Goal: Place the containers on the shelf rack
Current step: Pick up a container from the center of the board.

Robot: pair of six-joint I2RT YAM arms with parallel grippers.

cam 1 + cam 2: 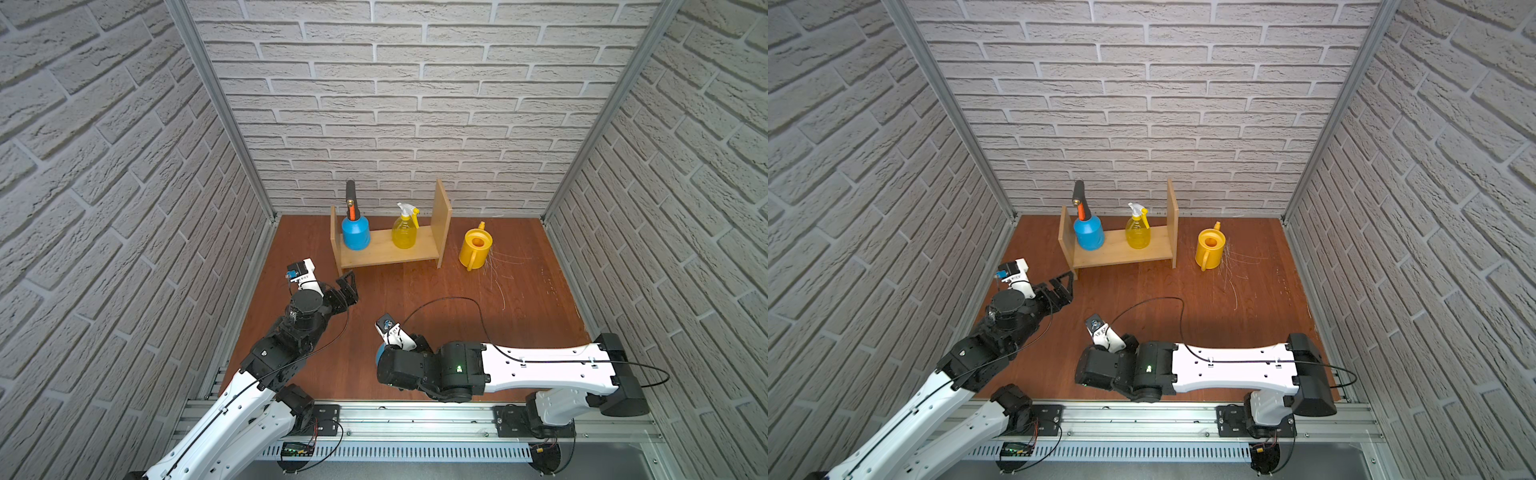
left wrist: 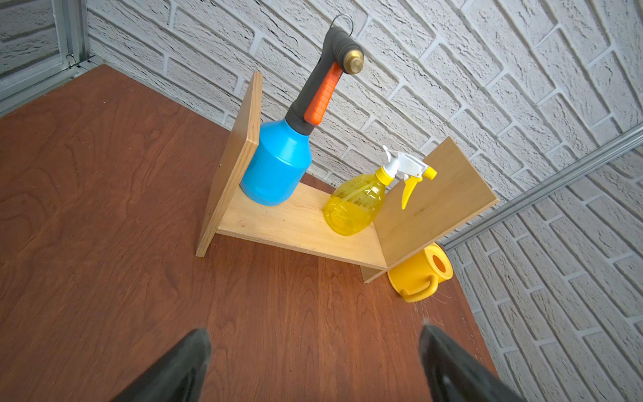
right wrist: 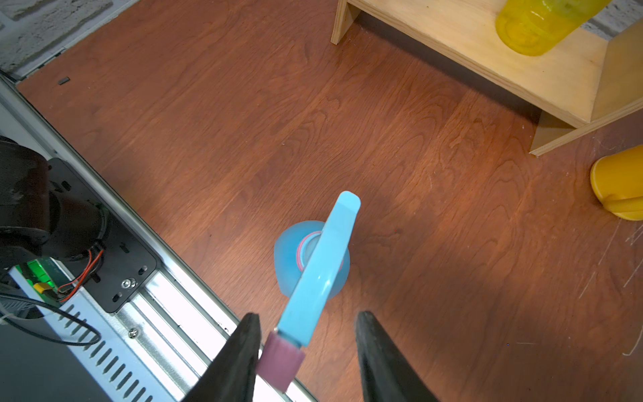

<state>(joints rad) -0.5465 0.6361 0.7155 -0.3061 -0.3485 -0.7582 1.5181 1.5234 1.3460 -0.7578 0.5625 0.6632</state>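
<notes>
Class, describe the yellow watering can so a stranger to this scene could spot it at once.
Find the light-wood shelf rack at the back of the brown table. Just outside its taller side panel stands the watering can. Unlike the translucent yellow trigger bottle on the rack, it is opaque, open-topped, with a loop handle.

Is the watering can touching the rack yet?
Apart. Both top views show bare floor between the watering can and the rack.

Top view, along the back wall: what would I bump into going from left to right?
Short rack panel → blue pump sprayer → yellow trigger bottle → tall rack panel → yellow watering can.
</notes>
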